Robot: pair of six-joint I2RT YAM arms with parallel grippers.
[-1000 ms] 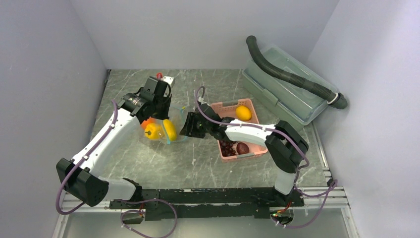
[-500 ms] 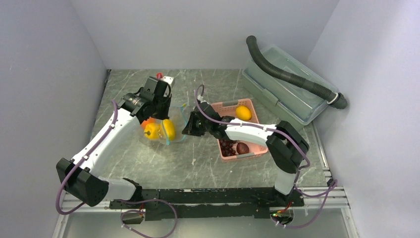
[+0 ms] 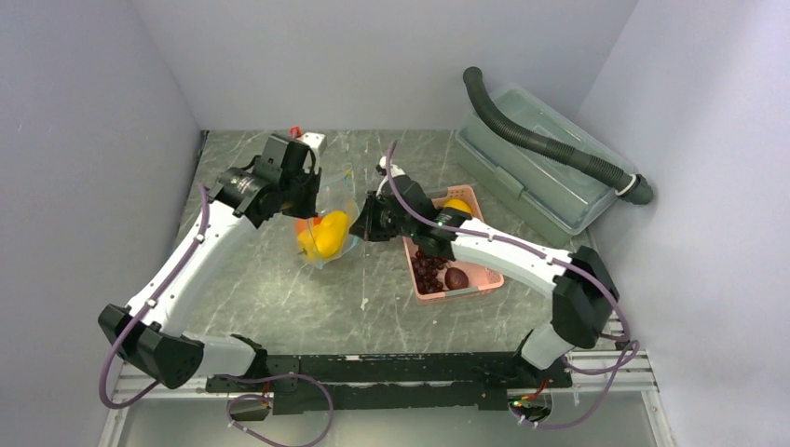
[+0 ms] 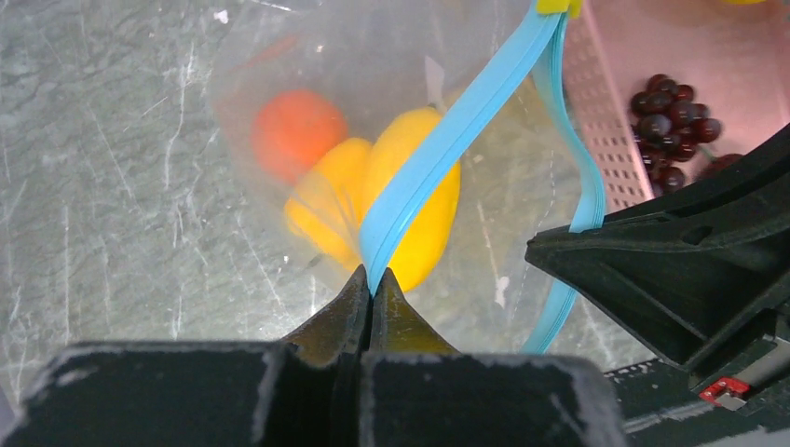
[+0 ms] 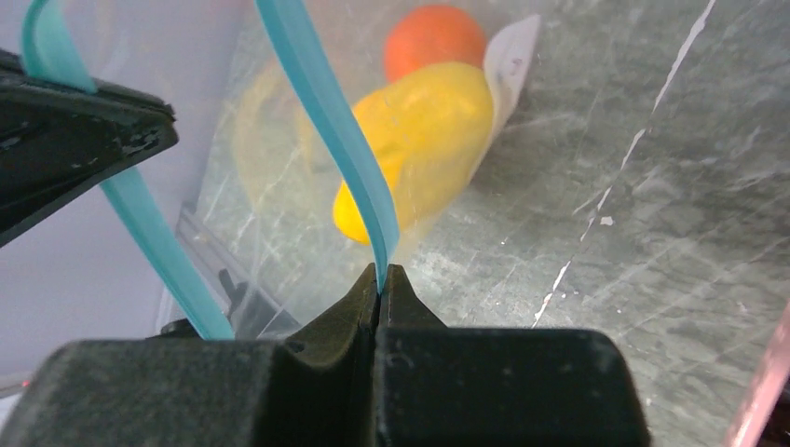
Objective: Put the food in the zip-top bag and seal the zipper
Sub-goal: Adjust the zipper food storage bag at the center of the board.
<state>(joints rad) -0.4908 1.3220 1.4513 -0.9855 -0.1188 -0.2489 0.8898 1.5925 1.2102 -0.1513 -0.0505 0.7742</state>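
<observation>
Our left claw (image 4: 371, 279) is pinched on one lip of the zipper (image 4: 447, 140) and our right claw (image 5: 382, 275) on the other, with the zip-top bag (image 3: 328, 244) hanging open between them. It holds an orange (image 4: 289, 135), a pepper (image 4: 326, 200) and an oblong fruit (image 4: 419, 205). The grapes (image 3: 429, 270), a dark fruit (image 3: 456, 277) and a yellow fruit (image 3: 457, 205) wait in the pink basket (image 3: 466, 291), and we judge sealing not begun.

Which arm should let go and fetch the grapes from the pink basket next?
Right. The right end effector, shut on the zipper, sits just beside the basket, where the grapes lie. The left end effector, also pinching the strip, is on the far side of the bag.
</observation>
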